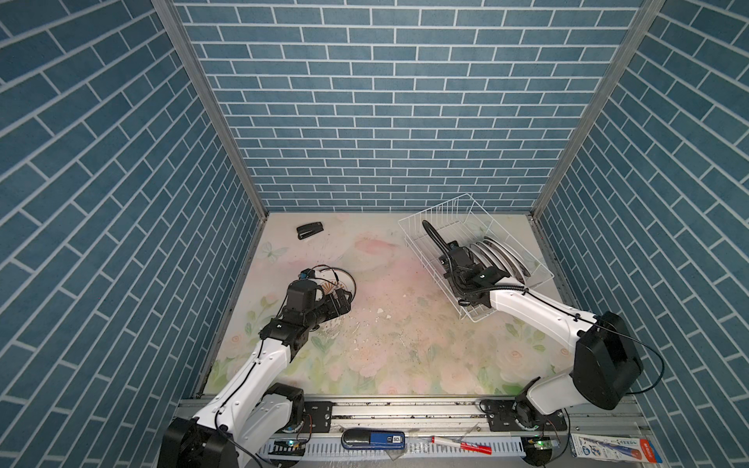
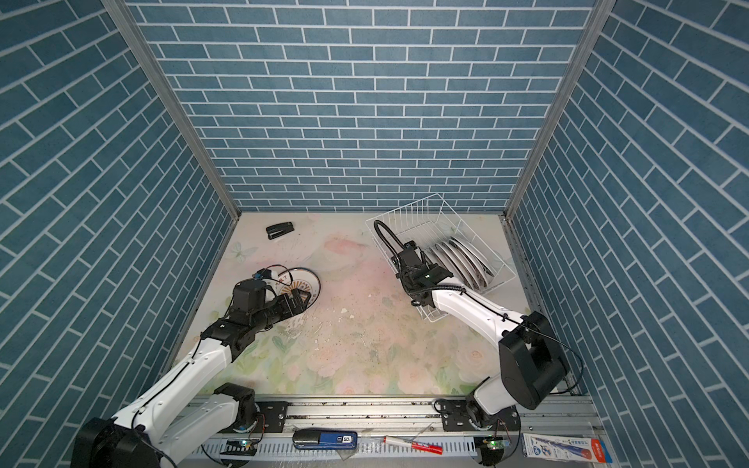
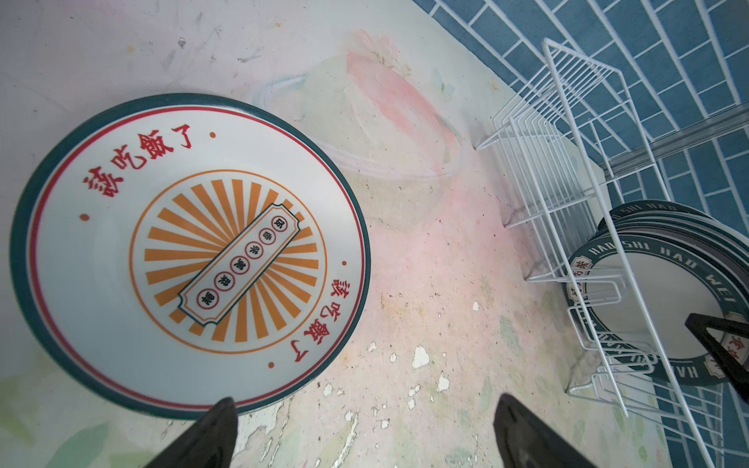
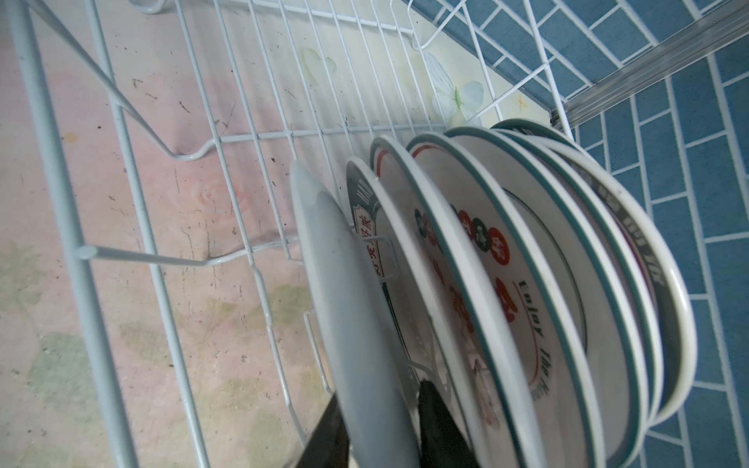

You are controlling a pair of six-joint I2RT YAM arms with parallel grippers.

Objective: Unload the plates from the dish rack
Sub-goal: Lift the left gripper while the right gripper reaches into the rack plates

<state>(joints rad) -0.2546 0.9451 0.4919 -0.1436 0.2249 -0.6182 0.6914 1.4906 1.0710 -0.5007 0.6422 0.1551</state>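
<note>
1. My left claw point(image 3: 362, 405) is spread as wide as it goes and grips nothing (its two dark fingers point(image 3: 210, 433) frame a patch of bare table in the left wrist view).
2. The sunburst plate point(image 3: 190, 259), white with a dark green rim, red characters and orange rays, lies flat and face up on the flowered table point(image 3: 437, 251). Its rim comes right up to one fingertip of that claw, and the rest of it lies ahead of that finger, outside the gap.
3. The dish rack point(image 1: 441, 208), a white wire basket, stands well apart from my left claw, out past its other finger.
4. My right claw point(image 4: 381, 413) is down inside the rack. One finger stands on each side of the nearest plate point(image 4: 344, 283), which is on edge and turns a plain pale side to the wrist camera.
5. The gap between those fingers is narrow and the plate fills it. Whether they are pressing on it I cannot tell (the contact is blurred and partly hidden).
6. The other plates point(image 4: 527, 283) stand on edge just beyond the nearest plate, leaning together in a tight row toward the rack's end wall. Several have green rims, red characters or lettering.
7. On the other side of my right claw, the rack's wire dividers point(image 4: 259, 170) show the table through them.
8. A small black stapler point(image 1: 310, 231) lies on the table well beyond my left claw, near the back wall.
</note>
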